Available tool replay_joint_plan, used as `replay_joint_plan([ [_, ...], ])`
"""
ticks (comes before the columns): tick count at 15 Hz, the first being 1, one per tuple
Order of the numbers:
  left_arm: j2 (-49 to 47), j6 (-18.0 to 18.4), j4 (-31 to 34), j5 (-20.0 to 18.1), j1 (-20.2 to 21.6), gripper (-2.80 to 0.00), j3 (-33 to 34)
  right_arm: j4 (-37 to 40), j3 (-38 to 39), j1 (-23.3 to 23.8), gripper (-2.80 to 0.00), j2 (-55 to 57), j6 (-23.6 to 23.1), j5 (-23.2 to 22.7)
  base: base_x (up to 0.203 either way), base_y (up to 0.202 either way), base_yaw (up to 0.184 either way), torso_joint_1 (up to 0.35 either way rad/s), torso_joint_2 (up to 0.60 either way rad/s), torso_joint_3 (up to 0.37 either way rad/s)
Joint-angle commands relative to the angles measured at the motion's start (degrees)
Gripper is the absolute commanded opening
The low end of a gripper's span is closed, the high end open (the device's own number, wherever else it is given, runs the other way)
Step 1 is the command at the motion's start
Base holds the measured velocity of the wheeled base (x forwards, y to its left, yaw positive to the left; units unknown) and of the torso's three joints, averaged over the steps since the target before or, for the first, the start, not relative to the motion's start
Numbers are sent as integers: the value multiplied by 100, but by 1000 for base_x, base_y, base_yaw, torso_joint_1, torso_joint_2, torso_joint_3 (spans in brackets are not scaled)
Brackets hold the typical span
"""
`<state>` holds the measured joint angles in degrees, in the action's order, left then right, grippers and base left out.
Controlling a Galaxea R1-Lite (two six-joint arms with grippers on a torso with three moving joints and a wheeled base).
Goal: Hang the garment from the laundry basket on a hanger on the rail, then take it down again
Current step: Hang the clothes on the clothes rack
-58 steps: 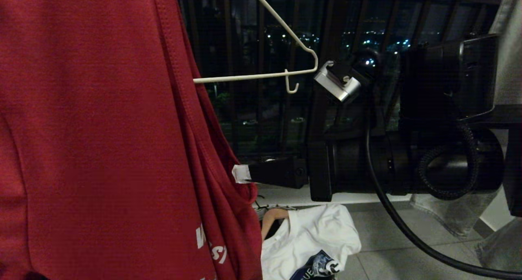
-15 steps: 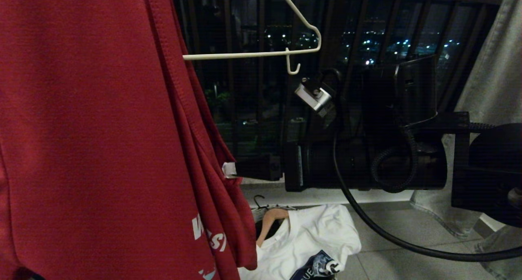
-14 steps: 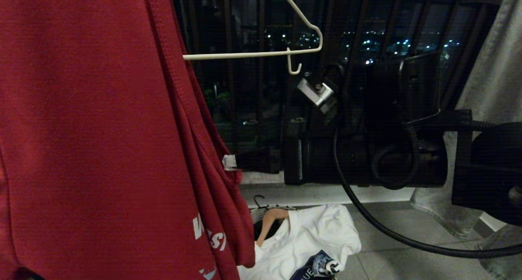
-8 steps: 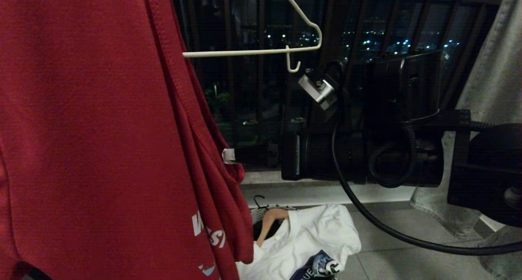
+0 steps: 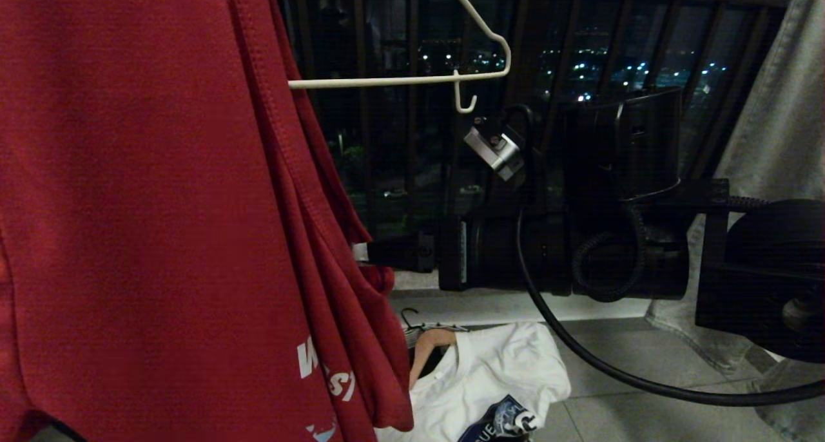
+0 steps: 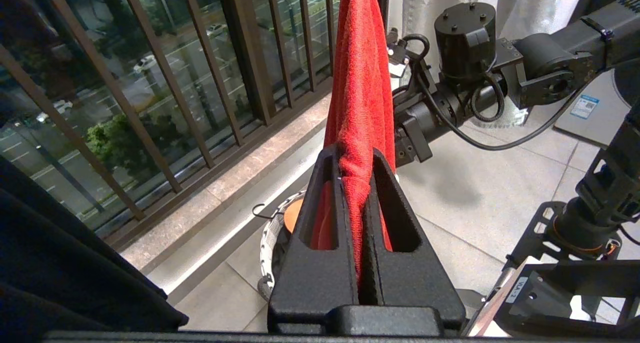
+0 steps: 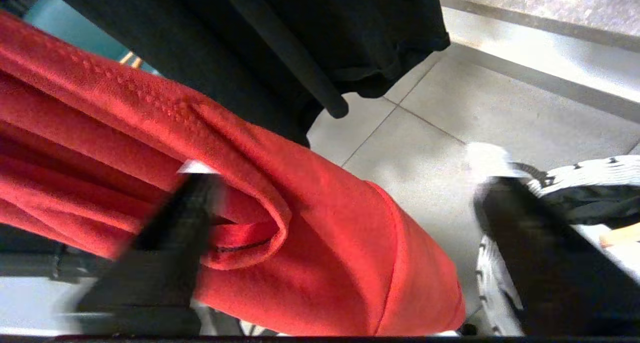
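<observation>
Red garment [image 5: 161, 223] hangs large on the left of the head view, white hanger [image 5: 412, 80] poking out of it to the right. Left gripper [image 6: 361, 183] fingers clamped tight on a bunched fold of the shirt. Right gripper [image 7: 340, 223] fingers spread wide around the shirt's neckline, gripping nothing. Laundry basket [image 6: 272, 235] on the floor below, white T-shirt [image 5: 496, 377] in it

hanger [image 5: 412, 68] top cut off, left half hidden
</observation>
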<state>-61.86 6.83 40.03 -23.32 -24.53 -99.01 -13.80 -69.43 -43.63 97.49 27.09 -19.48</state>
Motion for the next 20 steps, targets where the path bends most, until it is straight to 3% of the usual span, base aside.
replay_joint_plan([
  [1, -11, 12, 13, -15, 1, -280, -30, -9, 4, -5, -280, 7, 7, -12, 0, 0, 0, 0, 0, 0],
  [4, 7, -15, -329, 3, 1, -280, 24, -9, 8, -5, -280, 7, -2, -12, 0, 0, 0, 0, 0, 0],
  [9, 7, -15, -329, 17, 1, -280, 107, -31, -36, 33, -280, -19, -18, 214, 0, 0, 0, 0, 0, 0],
  [20, 363, -20, -321, 260, 1, -280, 855, -20, -516, 888, -280, 465, -336, 234, 0, 0, 0, 0, 0, 0],
])
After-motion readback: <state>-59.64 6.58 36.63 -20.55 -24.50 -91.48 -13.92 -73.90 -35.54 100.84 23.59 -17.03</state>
